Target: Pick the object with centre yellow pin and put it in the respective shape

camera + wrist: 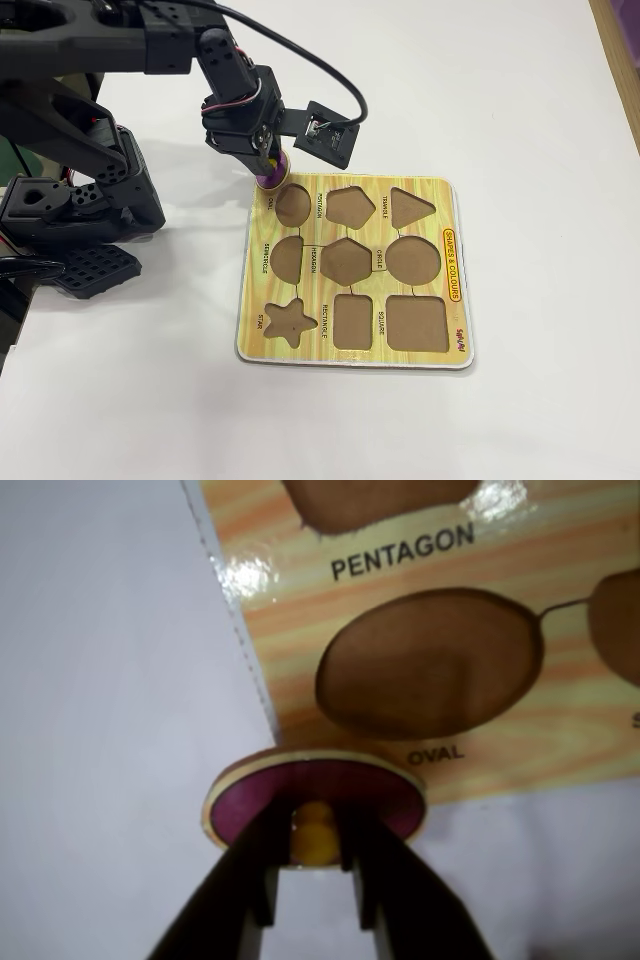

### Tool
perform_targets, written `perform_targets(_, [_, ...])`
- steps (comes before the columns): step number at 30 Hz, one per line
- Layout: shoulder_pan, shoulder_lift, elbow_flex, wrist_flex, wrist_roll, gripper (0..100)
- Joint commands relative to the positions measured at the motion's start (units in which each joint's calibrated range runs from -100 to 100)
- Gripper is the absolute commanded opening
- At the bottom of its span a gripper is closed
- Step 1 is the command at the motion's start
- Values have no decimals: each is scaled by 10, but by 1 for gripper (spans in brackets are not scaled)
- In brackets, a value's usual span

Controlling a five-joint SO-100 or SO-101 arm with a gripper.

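Note:
In the wrist view my gripper (pixel 315 842) is shut on the yellow pin (pixel 313 832) of a maroon oval piece (pixel 314 792) with a pale wooden rim. The piece hangs above the white table, just off the edge of the puzzle board (pixel 560 730), close to the empty recess labelled OVAL (pixel 430 660). In the fixed view the gripper (pixel 267 165) holds the piece (pixel 272 178) over the board's far left corner, beside the oval recess (pixel 293 204). The pin is partly visible in the fixed view.
The wooden board (pixel 440 195) has several empty shape recesses: pentagon (pixel 350 206), triangle (pixel 411 206), circle (pixel 413 260), star (pixel 288 320), square (pixel 417 322). The arm's base (pixel 70 200) stands to the left. White table surrounds the board.

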Motion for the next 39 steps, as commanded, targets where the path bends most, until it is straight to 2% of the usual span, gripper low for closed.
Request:
perform_targets(1, [14, -12, -9, -4, 4, 1])
perform_targets(8, [40, 4, -12, -5, 59, 1])
perform_targets(19, [73, 50, -32, -5, 66, 1])
perform_targets(24, [100, 82, -69, -5, 112, 1])
perform_targets(39, [101, 165, -146, -13, 113, 1])
